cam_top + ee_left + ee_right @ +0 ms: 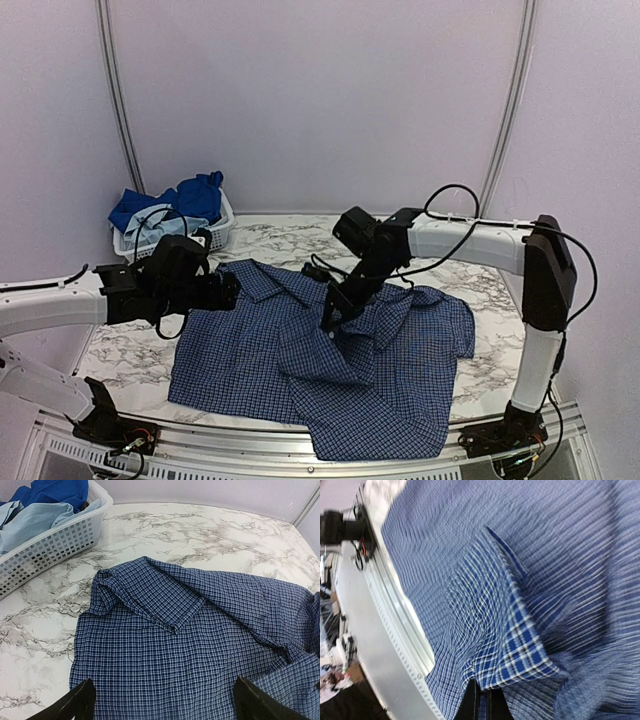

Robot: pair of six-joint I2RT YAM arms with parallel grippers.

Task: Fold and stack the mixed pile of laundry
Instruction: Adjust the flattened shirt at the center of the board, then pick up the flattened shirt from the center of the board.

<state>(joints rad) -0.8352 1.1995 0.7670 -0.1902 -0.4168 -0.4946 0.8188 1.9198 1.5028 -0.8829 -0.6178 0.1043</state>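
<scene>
The shirt [330,370] lies spread across the tabletop [290,238], right fingers [330,318] clenched on a fold near its centre, left fingers [228,290] released at its 9 o'clock; folding seems underway, likely needing that fold drawn across.

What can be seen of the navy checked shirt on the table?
The navy checked shirt is thin woven cloth with small white checks. It lies spread but rumpled on the marbled table, with a flap folded over near the collar. The right gripper is shut on a raised fold near its middle.
</scene>
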